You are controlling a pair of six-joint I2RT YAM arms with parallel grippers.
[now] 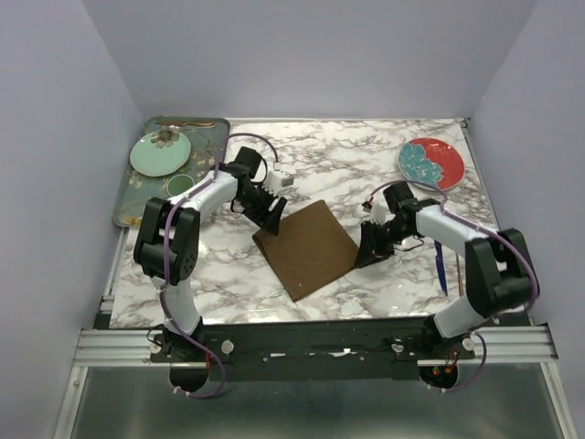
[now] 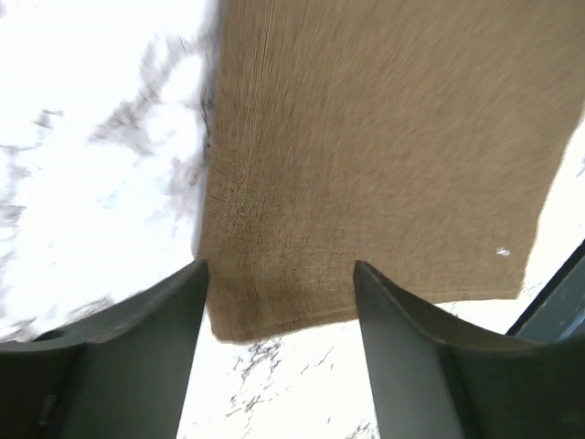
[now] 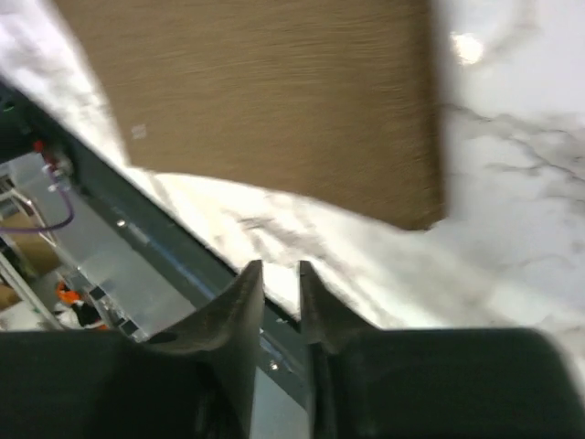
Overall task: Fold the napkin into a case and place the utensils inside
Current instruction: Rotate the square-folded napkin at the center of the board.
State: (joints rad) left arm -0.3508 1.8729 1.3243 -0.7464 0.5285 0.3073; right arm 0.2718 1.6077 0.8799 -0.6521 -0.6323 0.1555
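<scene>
The brown napkin (image 1: 309, 249) lies flat on the marble as a folded, slanted rectangle. My left gripper (image 1: 271, 222) hovers over its upper-left corner. In the left wrist view that gripper (image 2: 281, 265) is open, straddling the napkin (image 2: 384, 155) corner without holding it. My right gripper (image 1: 366, 256) sits just off the napkin's right edge. In the right wrist view its jaws (image 3: 281, 267) stand a narrow gap apart with nothing between them, the napkin (image 3: 274, 101) beyond. The blue-handled utensil (image 1: 441, 272) lies by the right arm, with a thin brown one (image 1: 460, 274) beside it.
A dark green floral tray (image 1: 128, 197) at the far left holds a mint plate (image 1: 160, 153) and a small green cup (image 1: 179, 186). A red patterned plate (image 1: 430, 163) sits at the back right. The metal rail (image 1: 311, 343) runs along the near table edge.
</scene>
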